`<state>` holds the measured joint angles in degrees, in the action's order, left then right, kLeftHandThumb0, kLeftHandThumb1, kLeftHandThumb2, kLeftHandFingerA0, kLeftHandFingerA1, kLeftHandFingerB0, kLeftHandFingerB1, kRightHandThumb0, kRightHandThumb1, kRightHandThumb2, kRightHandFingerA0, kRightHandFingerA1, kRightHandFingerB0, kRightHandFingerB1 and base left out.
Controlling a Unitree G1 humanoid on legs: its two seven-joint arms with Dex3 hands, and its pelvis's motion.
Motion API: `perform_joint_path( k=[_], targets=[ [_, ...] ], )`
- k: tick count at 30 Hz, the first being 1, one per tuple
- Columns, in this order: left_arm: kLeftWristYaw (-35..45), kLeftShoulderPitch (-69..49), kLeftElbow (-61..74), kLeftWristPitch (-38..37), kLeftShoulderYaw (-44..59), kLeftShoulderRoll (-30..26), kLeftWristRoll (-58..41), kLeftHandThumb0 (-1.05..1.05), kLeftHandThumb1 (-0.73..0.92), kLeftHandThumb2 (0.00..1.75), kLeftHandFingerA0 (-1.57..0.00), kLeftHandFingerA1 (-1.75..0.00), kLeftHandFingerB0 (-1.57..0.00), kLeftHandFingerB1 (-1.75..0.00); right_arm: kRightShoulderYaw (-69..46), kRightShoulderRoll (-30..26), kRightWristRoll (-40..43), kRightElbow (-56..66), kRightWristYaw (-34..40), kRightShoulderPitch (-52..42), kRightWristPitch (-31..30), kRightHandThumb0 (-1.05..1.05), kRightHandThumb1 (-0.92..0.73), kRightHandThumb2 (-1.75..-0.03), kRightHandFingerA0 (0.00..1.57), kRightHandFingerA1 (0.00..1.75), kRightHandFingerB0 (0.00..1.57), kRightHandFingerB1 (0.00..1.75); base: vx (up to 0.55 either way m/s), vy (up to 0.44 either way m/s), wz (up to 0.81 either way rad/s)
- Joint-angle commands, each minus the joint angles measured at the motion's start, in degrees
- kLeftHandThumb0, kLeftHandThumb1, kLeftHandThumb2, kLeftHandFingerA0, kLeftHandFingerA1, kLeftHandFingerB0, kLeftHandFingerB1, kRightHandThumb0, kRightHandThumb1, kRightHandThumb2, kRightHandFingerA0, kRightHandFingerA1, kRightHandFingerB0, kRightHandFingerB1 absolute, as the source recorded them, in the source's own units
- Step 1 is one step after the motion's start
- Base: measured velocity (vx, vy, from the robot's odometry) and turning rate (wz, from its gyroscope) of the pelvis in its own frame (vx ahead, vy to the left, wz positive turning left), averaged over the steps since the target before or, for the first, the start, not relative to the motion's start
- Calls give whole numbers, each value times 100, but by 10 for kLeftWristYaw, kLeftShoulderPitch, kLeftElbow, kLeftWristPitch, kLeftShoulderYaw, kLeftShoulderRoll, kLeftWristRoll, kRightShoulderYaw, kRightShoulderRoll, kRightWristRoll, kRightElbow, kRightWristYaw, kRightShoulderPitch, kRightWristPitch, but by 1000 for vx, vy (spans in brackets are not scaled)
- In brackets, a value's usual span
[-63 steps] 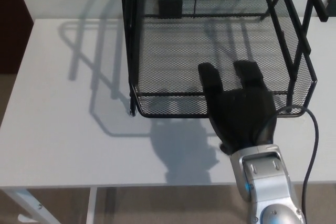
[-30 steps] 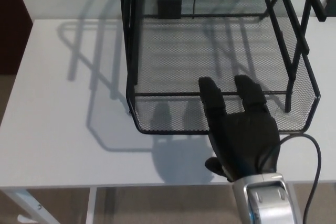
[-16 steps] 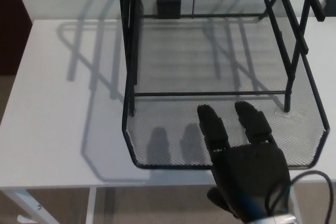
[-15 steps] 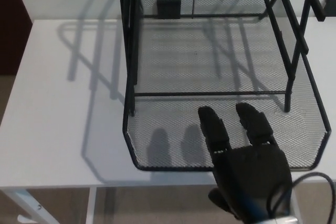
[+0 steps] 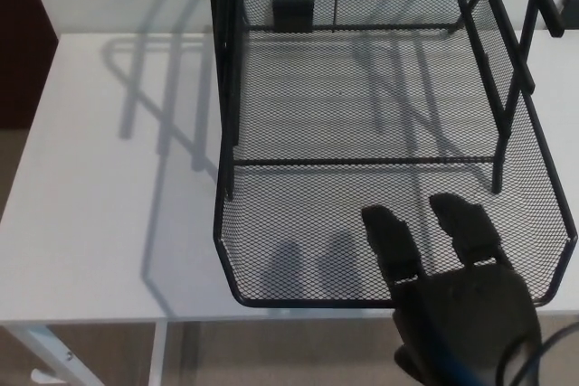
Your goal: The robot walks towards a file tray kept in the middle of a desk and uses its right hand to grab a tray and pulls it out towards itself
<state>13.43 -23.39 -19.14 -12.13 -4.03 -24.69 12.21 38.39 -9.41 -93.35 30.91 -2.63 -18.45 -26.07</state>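
Black wire-mesh tray (image 5: 380, 124), shallow and rectangular with clipped front corners and a thin solid rim, drawn well forward out of the black metal rack (image 5: 228, 61); front edge now at the near edge of the white bench (image 5: 109, 187), perhaps just over it. Fine diamond weave across the tray floor, low mesh walls on all sides, back wall visible near the top of the picture. Rack made of flat dark uprights on the left and slanted bars on the right, with a thin crossbar running over the tray floor about halfway along. Bench top smooth, matte and white, striped with soft grey shadows of the rack on the left.

Right hand (image 5: 452, 305) matte black, thick-fingered, entering from the lower right; two fingers (image 5: 391, 240) spread apart and lying over the front rim onto the mesh floor, palm sitting at the rim outside. Thumb hidden beneath, so a firm grip on the rim cannot be confirmed. Shadows of the two fingers falling on the mesh just to their left.

Compared with two seconds ago: tray far further out, much more of its floor exposed in front of the crossbar; hand lower in the picture, silver forearm no longer seen
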Motion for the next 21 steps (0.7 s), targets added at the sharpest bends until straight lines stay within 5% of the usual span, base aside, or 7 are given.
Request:
perform_joint_path(
  k=[1,2,4,5,11,12,21],
  targets=[
    [2,-2,-3,-17,1,-8,0,-77,73,64,-63,-39,-45,-35,47,20,-28,36,16,-51,27,-81,-46,-54,0,57,12,41,0,0,0],
    [1,-2,-3,-16,0,-8,1,-77,59,95,-56,-53,-40,-48,48,21,-28,38,21,-54,29,-37,-5,-77,6,57,0,51,0,0,0],
    [0,-2,-7,-20,-1,-8,2,-77,60,95,-56,-53,-39,-48,48,19,-26,44,23,-59,35,-83,-46,-55,1,59,10,42,0,0,0],
    [1,-1,-9,-23,-1,-9,2,-77,74,64,-64,-39,-44,-34,50,18,-24,49,21,-62,38,-37,-5,-77,5,57,0,52,0,0,0],
    [6,-1,1,-18,1,-7,-4,-72,73,63,-63,-39,-45,-34,67,4,-16,97,18,-98,69,-87,-36,-68,1,57,10,47,0,0,0],
    [5,-2,-1,-22,1,-9,-3,-72,73,63,-64,-39,-46,-35,75,-2,-16,114,20,-111,78,-37,-2,-75,7,58,0,52,0,0,0],
    [3,-5,-17,-37,-2,-8,-1,-75,73,64,-62,-38,-45,-34,82,-45,42,291,29,-180,168,-76,-43,-89,0,40,1,29,0,0,0]
  ],
)
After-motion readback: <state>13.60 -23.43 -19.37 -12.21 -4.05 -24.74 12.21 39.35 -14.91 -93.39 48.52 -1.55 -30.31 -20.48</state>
